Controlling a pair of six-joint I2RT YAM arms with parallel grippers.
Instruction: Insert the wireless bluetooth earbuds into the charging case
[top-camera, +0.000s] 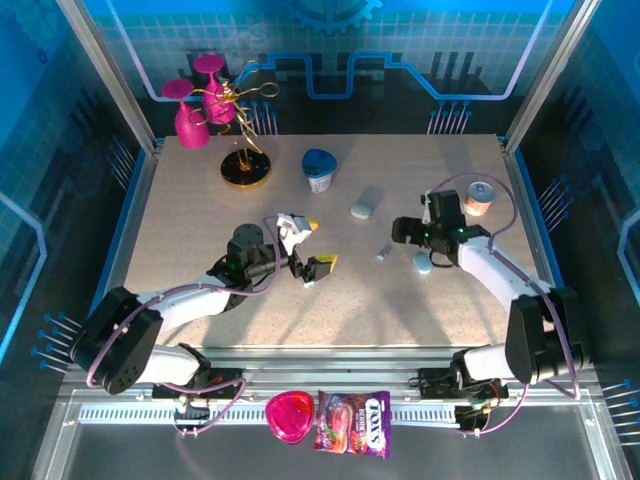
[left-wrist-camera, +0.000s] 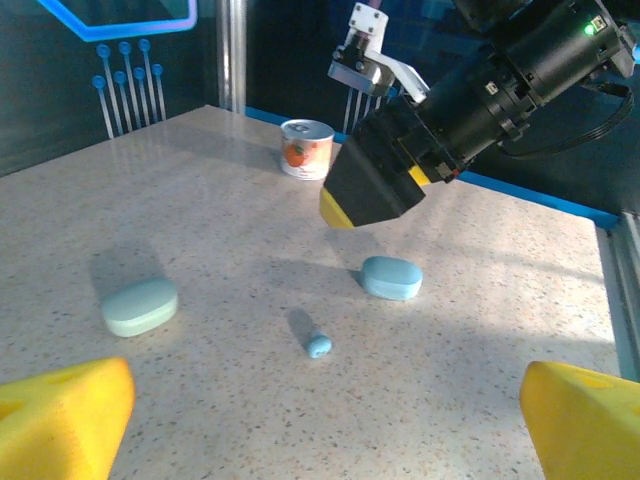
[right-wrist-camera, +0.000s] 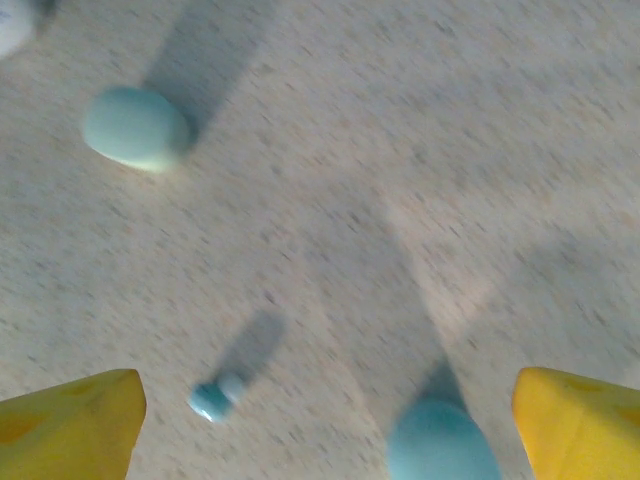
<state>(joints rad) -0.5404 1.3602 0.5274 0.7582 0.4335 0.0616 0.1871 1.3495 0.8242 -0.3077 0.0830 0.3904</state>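
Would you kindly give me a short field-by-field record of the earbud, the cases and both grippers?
earbud: one, loose on the table, touching neither case
blue case: looks closed, nearest the earbud
pale case: looks closed, lying apart
left gripper: jaws open, empty
right gripper: jaws open, empty, hovering over the blue case
task: earbud not yet in a case

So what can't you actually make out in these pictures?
Right wrist view: the blue case is cut off by the bottom edge, so part of it is lost.
Same view: the earbud is blurred; its stem and shape are unclear.
Top view: that earbud is tiny, too small to make out its details.
Left wrist view: the can has a label too small to read.
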